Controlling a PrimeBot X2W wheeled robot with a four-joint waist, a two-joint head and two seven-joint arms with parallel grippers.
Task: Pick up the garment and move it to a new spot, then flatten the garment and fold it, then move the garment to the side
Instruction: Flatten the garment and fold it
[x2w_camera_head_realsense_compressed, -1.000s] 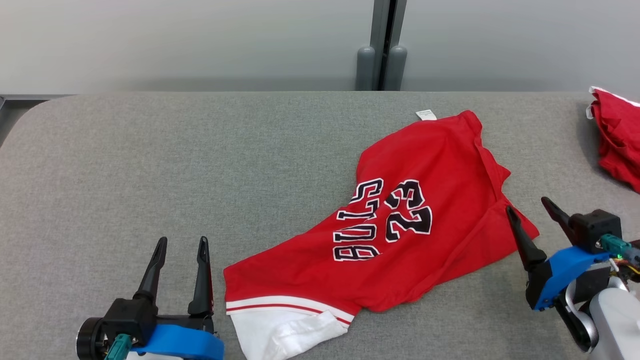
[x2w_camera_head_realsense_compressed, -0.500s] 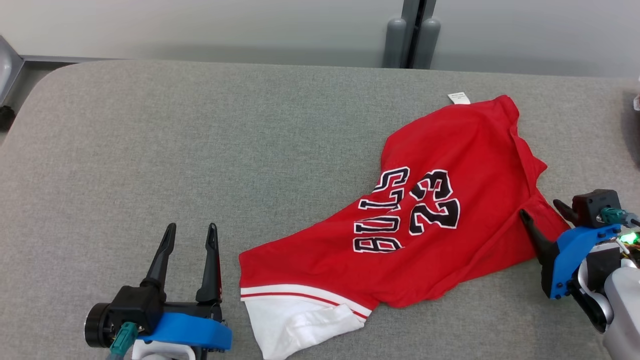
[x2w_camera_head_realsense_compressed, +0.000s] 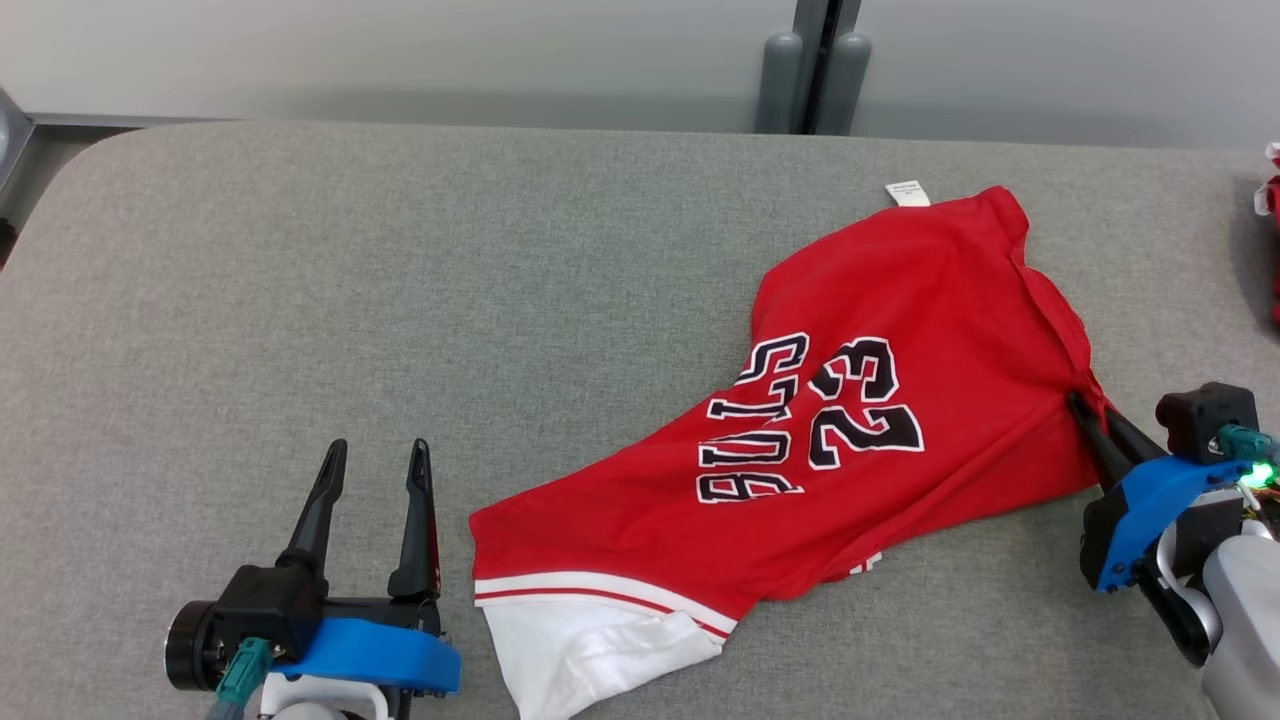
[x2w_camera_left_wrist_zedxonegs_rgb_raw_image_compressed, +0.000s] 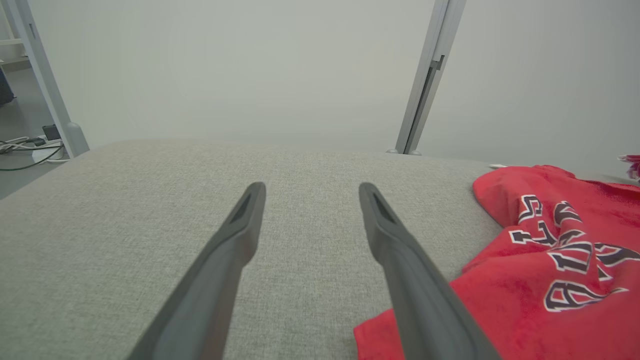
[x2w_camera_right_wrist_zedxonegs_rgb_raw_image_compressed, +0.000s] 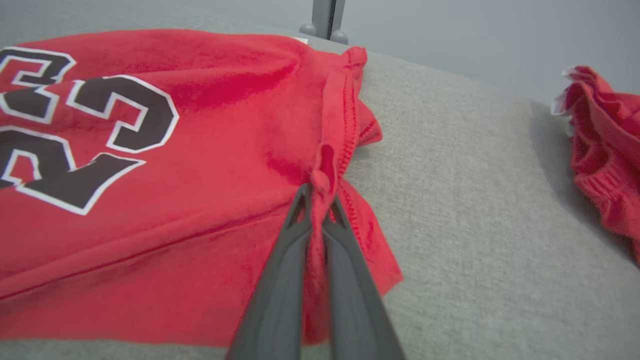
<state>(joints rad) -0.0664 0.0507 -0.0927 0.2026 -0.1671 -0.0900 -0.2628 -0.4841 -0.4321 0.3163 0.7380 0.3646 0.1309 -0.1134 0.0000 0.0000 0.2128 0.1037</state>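
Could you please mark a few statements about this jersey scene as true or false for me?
1. The right tool is shut on the edge of the red jersey. True.
2. The left tool is gripping the jersey's white part. False: it is open beside the jersey, holding nothing.
3. The jersey's upper side shows the number 23. True.
4. The jersey is folded into a neat square. False: it lies unfolded and rumpled, slanting across the grey table.
5. A second red garment lies further along the table, apart from the jersey. True.
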